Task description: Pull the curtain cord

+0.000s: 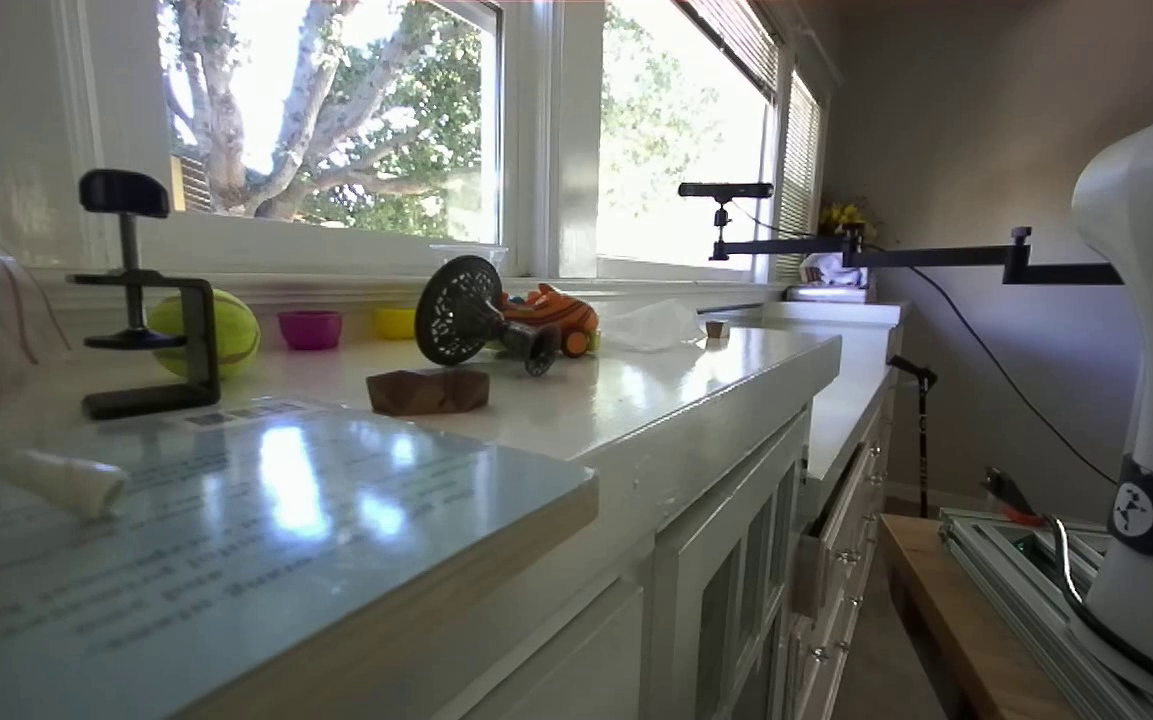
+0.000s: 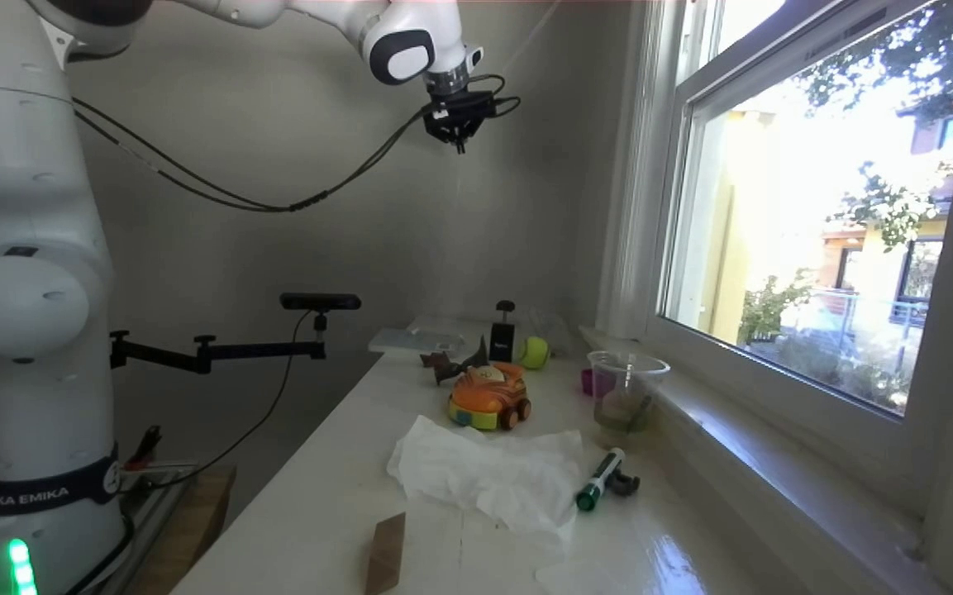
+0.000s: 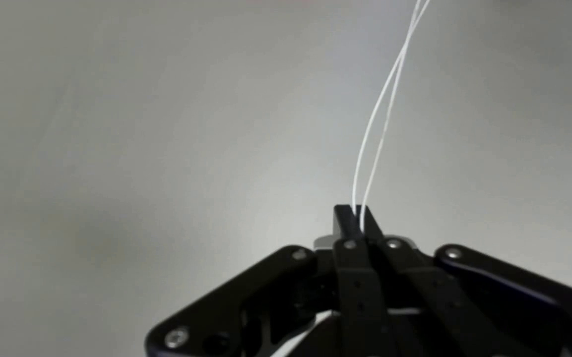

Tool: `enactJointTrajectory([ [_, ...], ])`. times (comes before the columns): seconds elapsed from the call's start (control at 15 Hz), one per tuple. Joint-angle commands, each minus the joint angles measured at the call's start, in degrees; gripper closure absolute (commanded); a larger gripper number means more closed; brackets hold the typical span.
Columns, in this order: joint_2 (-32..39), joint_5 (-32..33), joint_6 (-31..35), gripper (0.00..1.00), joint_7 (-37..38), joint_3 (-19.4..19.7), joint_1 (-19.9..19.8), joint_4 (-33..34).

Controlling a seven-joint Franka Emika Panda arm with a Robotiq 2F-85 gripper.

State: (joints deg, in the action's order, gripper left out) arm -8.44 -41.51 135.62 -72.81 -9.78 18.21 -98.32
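The gripper (image 3: 358, 212) hangs well above the table (image 2: 319, 512), its jaws pressed together on the thin white curtain cord (image 3: 405, 47). Two strands run out from between them and cross farther along; in an exterior view I see the cord only faintly, slanting up beside the gripper. Along the table's window-side edge stands a clear cup (image 2: 631, 372), a green-capped marker (image 2: 600, 479) lying toward the near end. A crumpled white sheet (image 2: 488, 471) spreads between the long edges, an orange toy car (image 2: 486, 395) just beyond it. Toward the far end a tennis ball (image 2: 536, 353) sits near a black clamp (image 2: 502, 341); a brown piece (image 2: 385, 554) lies at the near end, closer to the room-side edge.
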Motion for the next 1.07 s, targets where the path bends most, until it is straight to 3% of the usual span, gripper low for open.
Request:
enactJointTrajectory([
  [0.0,6.1,2.2,1.4,1.00,1.6,0.7,-3.0,10.5],
  [0.27,9.9,4.1,3.2,1.00,2.9,2.1,-5.0,20.3],
  [0.4,10.0,4.7,3.7,1.00,2.3,2.1,-5.0,20.7],
  [1.0,1.6,3.0,1.2,1.00,1.5,0.4,-3.6,-0.6],
])
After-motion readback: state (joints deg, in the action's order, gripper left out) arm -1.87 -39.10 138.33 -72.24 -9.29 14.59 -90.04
